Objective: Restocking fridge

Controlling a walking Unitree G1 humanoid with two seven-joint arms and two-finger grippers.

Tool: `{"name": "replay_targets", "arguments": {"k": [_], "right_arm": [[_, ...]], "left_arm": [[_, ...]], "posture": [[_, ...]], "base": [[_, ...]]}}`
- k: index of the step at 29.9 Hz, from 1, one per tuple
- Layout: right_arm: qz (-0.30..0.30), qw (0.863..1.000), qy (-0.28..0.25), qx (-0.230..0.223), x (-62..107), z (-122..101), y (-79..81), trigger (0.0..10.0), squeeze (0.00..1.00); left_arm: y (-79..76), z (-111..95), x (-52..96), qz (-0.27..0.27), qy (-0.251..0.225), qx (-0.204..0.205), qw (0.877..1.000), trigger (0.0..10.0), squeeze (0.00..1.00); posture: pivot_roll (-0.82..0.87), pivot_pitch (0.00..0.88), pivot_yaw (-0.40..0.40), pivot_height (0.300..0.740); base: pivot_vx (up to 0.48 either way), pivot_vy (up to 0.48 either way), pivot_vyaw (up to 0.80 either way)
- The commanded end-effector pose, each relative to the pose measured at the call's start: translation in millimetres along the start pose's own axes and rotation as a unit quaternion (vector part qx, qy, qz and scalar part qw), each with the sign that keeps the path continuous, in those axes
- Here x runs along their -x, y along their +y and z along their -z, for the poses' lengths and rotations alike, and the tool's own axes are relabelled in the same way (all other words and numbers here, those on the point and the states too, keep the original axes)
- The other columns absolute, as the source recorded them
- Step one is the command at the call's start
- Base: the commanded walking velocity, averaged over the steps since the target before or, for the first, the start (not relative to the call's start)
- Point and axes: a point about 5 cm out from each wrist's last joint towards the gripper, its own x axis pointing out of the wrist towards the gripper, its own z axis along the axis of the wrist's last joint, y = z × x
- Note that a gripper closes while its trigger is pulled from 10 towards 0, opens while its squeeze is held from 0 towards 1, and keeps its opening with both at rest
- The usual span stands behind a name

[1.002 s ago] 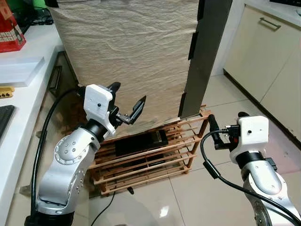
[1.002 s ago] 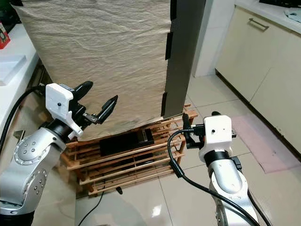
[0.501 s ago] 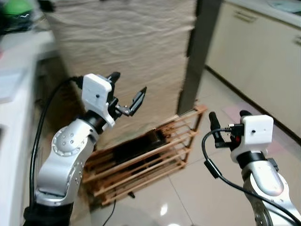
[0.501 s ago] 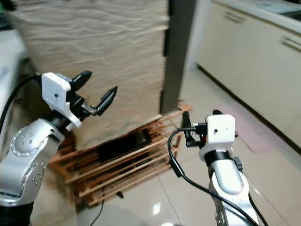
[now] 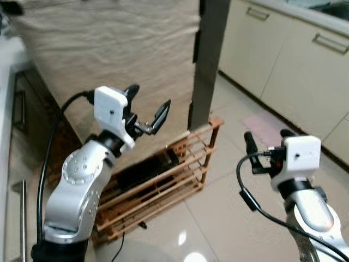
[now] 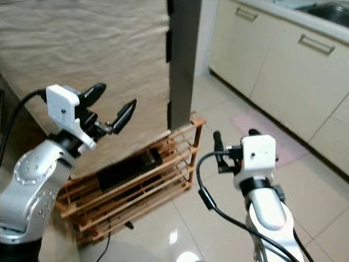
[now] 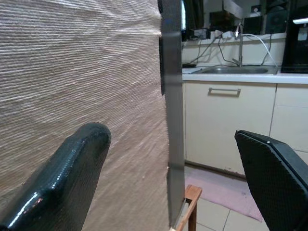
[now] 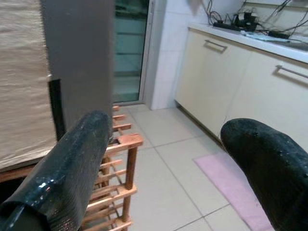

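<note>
Bright, even indoor light; head views slightly motion-blurred; ceiling-light glare on the glossy floor tiles [image 5: 182, 238]; wrist views sharper.

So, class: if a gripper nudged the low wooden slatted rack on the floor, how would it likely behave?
The wooden rack would probably slide rather than tip: it sits low and wide on glossy floor tiles. Its thin open slats suggest it is light yet stiff. The black item lying on it might shift.

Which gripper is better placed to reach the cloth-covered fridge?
Left. The left gripper is raised, open, close before the cloth; the right gripper is lower, over the floor past the rack.
</note>
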Motion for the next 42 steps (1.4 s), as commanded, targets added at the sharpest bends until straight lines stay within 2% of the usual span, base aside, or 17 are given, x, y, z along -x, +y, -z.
{"name": "replay_targets", "arguments": {"k": [1,6,8,9,11,12,17,23,27,28,30,32,35,36,38,39,42], "right_arm": [[-0.014,1.0,-0.009,-0.006,-1.0,-4.4,3.0,10.0,0.0],[-0.049,0.998,-0.02,-0.022,-3.7,-9.0,7.6,10.0,0.0],[-0.105,0.993,-0.022,-0.04,-4.1,-12.9,15.7,10.0,0.0],[-0.128,0.991,-0.022,-0.035,-4.9,-13.2,18.3,10.0,0.0],[-0.134,0.99,-0.022,-0.032,-5.2,-13.3,19.0,10.0,0.0],[-0.147,0.989,-0.022,-0.026,-5.7,-13.0,20.2,10.0,0.0],[-0.183,0.983,-0.018,-0.021,-6.0,-10.7,22.3,10.0,0.0],[-0.213,0.977,-0.009,-0.009,-6.3,-6.0,23.1,10.0,0.0],[-0.237,0.971,-0.013,-0.026,-6.8,-7.7,26.8,10.0,0.0],[-0.27,0.961,-0.023,-0.063,-7.9,-13.4,33.7,10.0,0.0],[-0.281,0.956,-0.026,-0.077,-8.4,-15.4,36.1,10.0,0.0],[-0.332,0.937,-0.029,-0.103,-7.1,-22.3,39.5,10.0,0.0],[-0.356,0.928,-0.027,-0.109,-5.5,-24.4,39.2,10.0,0.0],[-0.376,0.92,-0.022,-0.111,-3.4,-25.7,35.4,10.0,0.0],[-0.414,0.904,-0.008,-0.104,1.1,-28.6,21.4,10.0,0.0],[-0.414,0.904,-0.008,-0.104,1.1,-28.6,21.4,10.0,0.0],[-0.444,0.892,0.01,-0.082,2.7,-36.5,-4.6,10.0,0.0]], "left_arm": [[9.9,-2.0,8.4,-0.026,-0.002,0.005,1.0,10.0,0.0],[23.2,-4.9,11.7,-0.065,-0.005,0.009,0.998,10.0,0.0],[32.7,-6.1,16.1,-0.075,-0.006,0.001,0.997,10.0,0.0],[36.2,-6.6,21.6,-0.065,-0.004,-0.001,0.998,10.0,0.47],[37.4,-7.1,23.5,-0.062,-0.004,-0.002,0.998,10.0,0.47],[44.9,-9.3,31.6,-0.062,-0.011,0.016,0.998,10.0,1.0],[65.1,-16.5,55.4,-0.05,-0.006,0.024,0.998,10.0,1.0],[81.4,-21.9,68.7,-0.048,0.011,0.003,0.999,10.0,1.0],[97.1,-21.7,76.3,-0.063,0.026,-0.019,0.997,10.0,1.0],[109.7,-21.4,72.9,-0.07,0.027,-0.02,0.997,10.0,0.86],[113.5,-21.5,71.4,-0.071,0.026,-0.019,0.997,10.0,0.86],[122.9,-22.6,65.0,-0.068,0.024,-0.02,0.997,10.0,0.08],[127.7,-23.8,63.4,-0.072,0.019,-0.016,0.997,10.0,0.08],[130.9,-24.0,62.9,-0.071,0.02,-0.017,0.997,10.0,0.0],[137.7,-24.2,63.7,-0.066,0.027,-0.018,0.997,10.0,0.0],[137.7,-24.2,63.7,-0.066,0.027,-0.018,0.997,10.0,0.0],[146.1,-25.0,63.4,-0.049,0.037,-0.019,0.998,10.0,0.0]], "posture": [[-0.02,0.03,0.042,0.74],[-0.01,0.027,0.032,0.74],[-0.01,0.023,0.025,0.74],[0.0,0.019,0.018,0.74],[0.0,0.019,0.018,0.74],[0.0,0.017,0.013,0.74],[0.01,0.01,-0.001,0.74],[0.02,0.007,-0.009,0.74],[0.02,0.008,-0.011,0.74],[0.02,0.009,-0.012,0.74],[0.02,0.008,-0.011,0.74],[0.02,0.002,0.0,0.74],[0.02,0.001,0.001,0.74],[0.02,0.0,0.005,0.74],[0.02,0.0,0.009,0.74],[0.02,0.0,0.009,0.74],[0.01,0.0,0.012,0.74]], "base": [[0.0,0.0,0.0],[0.0,0.0,0.0],[0.0,0.0,0.0],[0.0,0.0,0.0],[0.0,0.0,0.0],[0.0,0.0,0.0],[0.0,0.0,0.0],[0.0,0.0,0.0],[0.0,0.0,0.0],[0.0,0.0,0.0],[0.0,0.0,0.0],[0.0,0.0,0.0],[0.0,0.0,0.0],[0.0,0.0,0.0],[0.0,0.0,0.0],[0.0,0.0,0.0],[0.0,0.0,0.0]]}}
